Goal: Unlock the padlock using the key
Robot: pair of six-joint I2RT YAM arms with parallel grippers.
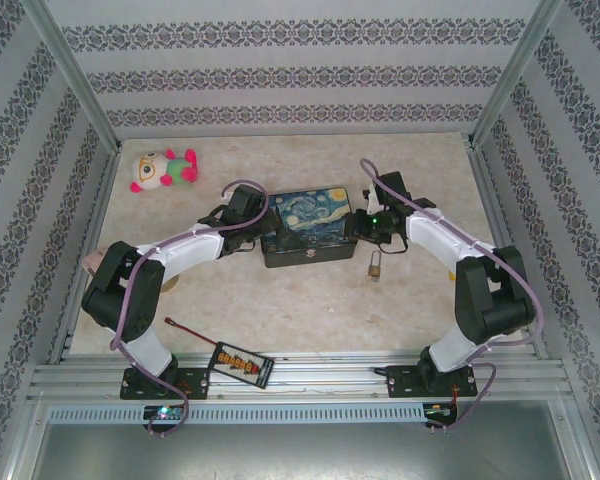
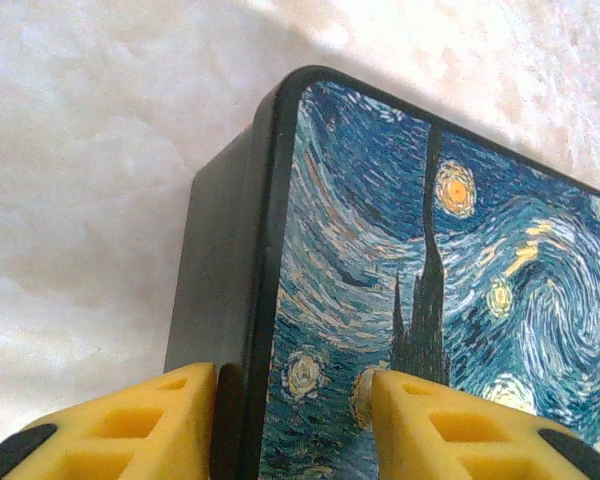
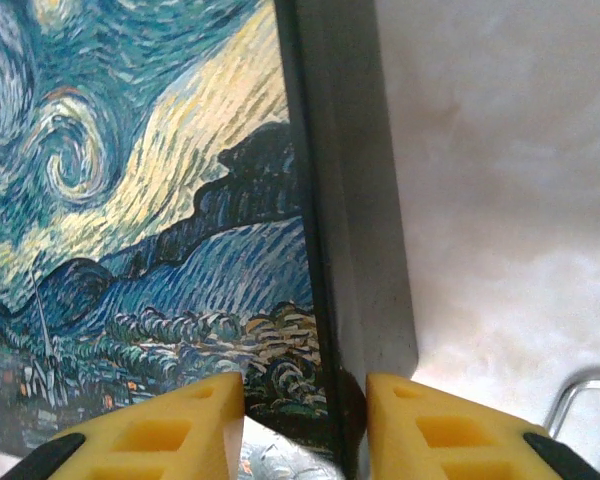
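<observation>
The small brass padlock (image 1: 376, 266) lies on the table just in front of the right end of the starry-night tin box (image 1: 305, 226). Its silvery shackle (image 3: 566, 396) peeks in at the lower right of the right wrist view. The key is out of view. My left gripper (image 1: 252, 232) is at the box's left end. One yellow finger (image 2: 175, 420) is against the dark side wall and the other is on the painted lid (image 2: 380, 230). My right gripper (image 1: 365, 225) straddles the right rim of the lid (image 3: 325, 300), closed on it.
A pink and green plush toy (image 1: 163, 168) lies at the back left. A small black device with orange digits (image 1: 242, 363) and a red lead sit by the near edge between the arm bases. Aluminium posts and patterned walls enclose the marble-look table (image 1: 310, 310).
</observation>
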